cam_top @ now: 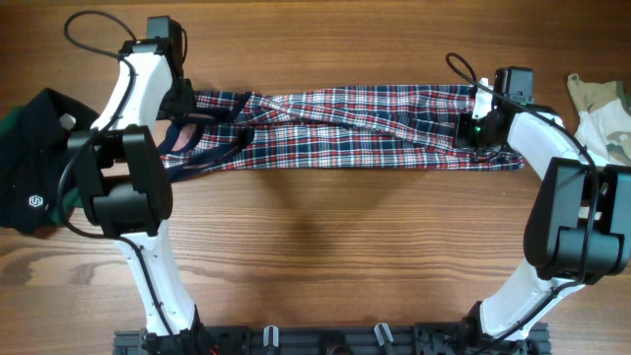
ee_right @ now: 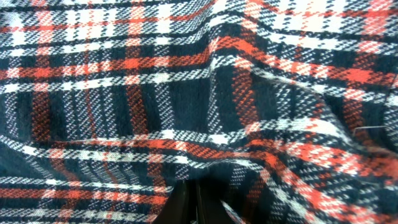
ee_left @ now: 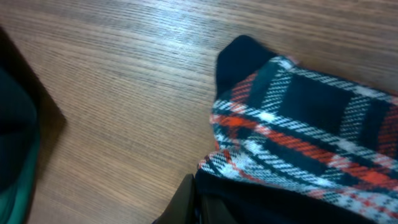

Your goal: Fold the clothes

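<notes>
The clothes are one red, navy and white plaid shirt (cam_top: 345,128), pulled into a long, narrow band across the far half of the table. My left gripper (cam_top: 190,104) is at its left end, where navy trim bunches up. In the left wrist view the gripper (ee_left: 198,205) is shut on the shirt's dark navy edge (ee_left: 305,143). My right gripper (cam_top: 471,126) is at the shirt's right end. In the right wrist view plaid cloth (ee_right: 186,93) fills the frame and the gripper (ee_right: 194,202) is shut on a fold of it.
A black garment with a small white logo and a green edge (cam_top: 35,158) lies at the table's left edge, beside my left arm. A white and beige garment (cam_top: 603,113) lies at the far right. Bare wooden table (cam_top: 325,247) stretches in front of the shirt.
</notes>
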Action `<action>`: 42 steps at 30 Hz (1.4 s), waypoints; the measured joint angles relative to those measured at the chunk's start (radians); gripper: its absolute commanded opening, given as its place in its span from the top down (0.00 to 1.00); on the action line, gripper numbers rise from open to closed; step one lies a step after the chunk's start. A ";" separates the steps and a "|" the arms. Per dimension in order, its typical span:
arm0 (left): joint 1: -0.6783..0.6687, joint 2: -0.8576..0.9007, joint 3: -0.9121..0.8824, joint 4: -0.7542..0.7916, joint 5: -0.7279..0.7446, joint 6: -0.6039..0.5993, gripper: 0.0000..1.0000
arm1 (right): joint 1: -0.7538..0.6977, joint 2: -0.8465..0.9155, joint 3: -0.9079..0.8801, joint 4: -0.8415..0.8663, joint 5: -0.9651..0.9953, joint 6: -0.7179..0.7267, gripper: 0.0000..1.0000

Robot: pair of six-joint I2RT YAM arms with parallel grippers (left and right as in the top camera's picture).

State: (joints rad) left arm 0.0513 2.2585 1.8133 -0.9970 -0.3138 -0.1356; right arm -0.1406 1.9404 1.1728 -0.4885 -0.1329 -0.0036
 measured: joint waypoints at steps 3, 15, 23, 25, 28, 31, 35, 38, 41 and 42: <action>0.000 -0.002 0.000 -0.059 0.005 -0.055 0.96 | 0.000 0.000 0.000 0.000 0.000 0.000 0.96; 0.033 -0.100 -0.009 -0.119 0.016 -0.145 0.13 | 0.000 0.000 0.000 0.000 0.001 0.000 0.95; -0.102 -0.221 -0.012 0.057 0.417 -0.085 0.15 | 0.000 0.000 0.000 0.001 0.002 0.003 0.95; -0.151 -0.186 -0.012 0.071 0.464 -0.034 0.19 | 0.000 0.000 0.000 0.001 0.002 0.003 0.95; -0.200 -0.103 -0.013 0.094 0.500 0.030 0.33 | 0.000 0.000 0.000 0.001 0.002 0.003 0.95; -0.199 -0.079 -0.013 0.101 0.495 0.113 0.31 | 0.000 0.000 0.000 0.001 0.002 0.003 0.95; -0.199 -0.078 -0.013 0.102 0.414 0.166 0.33 | 0.000 0.000 0.000 0.001 0.002 0.003 0.95; -0.199 -0.078 -0.013 0.104 0.398 0.208 0.37 | 0.000 0.000 0.000 0.001 0.002 0.011 0.95; -0.199 -0.070 -0.013 0.099 0.392 0.230 0.38 | 0.000 0.000 0.000 0.001 0.002 0.011 0.95; -0.199 -0.055 -0.013 0.096 0.389 0.233 0.39 | 0.000 0.000 0.000 0.001 0.002 0.011 0.95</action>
State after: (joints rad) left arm -0.1478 2.2032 1.8008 -0.9009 0.0757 0.0975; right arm -0.1406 1.9404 1.1728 -0.4877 -0.1307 0.0078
